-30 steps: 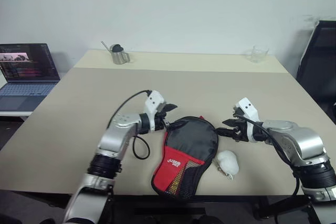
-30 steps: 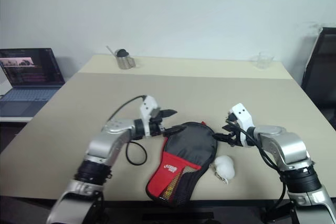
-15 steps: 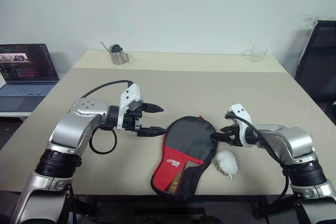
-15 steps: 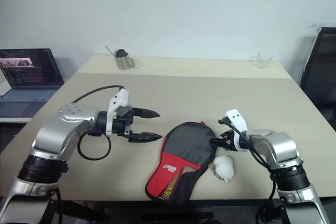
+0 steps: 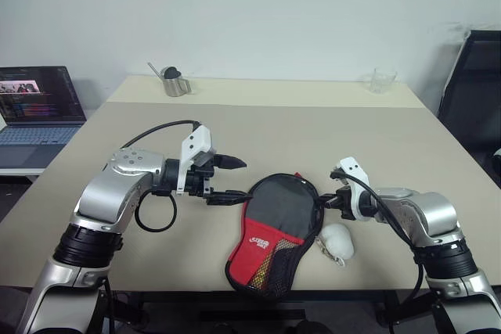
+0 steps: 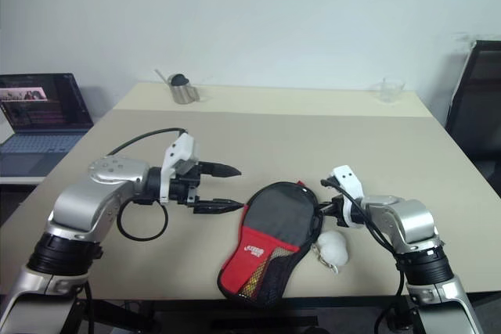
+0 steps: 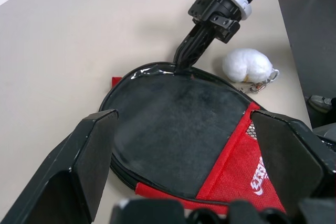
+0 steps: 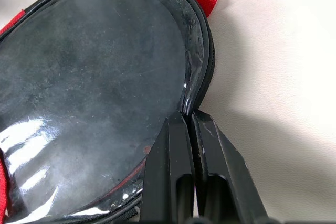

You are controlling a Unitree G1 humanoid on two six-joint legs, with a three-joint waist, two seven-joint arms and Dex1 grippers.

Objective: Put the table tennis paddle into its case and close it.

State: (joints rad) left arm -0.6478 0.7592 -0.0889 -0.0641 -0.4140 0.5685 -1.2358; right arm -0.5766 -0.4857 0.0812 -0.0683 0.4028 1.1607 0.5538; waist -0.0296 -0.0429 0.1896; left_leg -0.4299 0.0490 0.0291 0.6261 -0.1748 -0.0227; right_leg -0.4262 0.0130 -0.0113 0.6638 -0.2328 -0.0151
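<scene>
Right tool point(image 8: 190, 121) newly pinched on case point(image 5: 278, 217) rim (left tool point(image 5: 235, 178) spread, just beside).

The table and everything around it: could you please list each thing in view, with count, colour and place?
case: one, black with red lower part, near edge of the table
fluffy ball: one, white, beside the case on the robot's right
metal jug: one, silver, far left of the table
glass: one, clear, far right of the table
laptop: one, open, off the table's left side
chair: one, black, at the right
left gripper: open, left of the case
right gripper: shut on the case's right rim
</scene>
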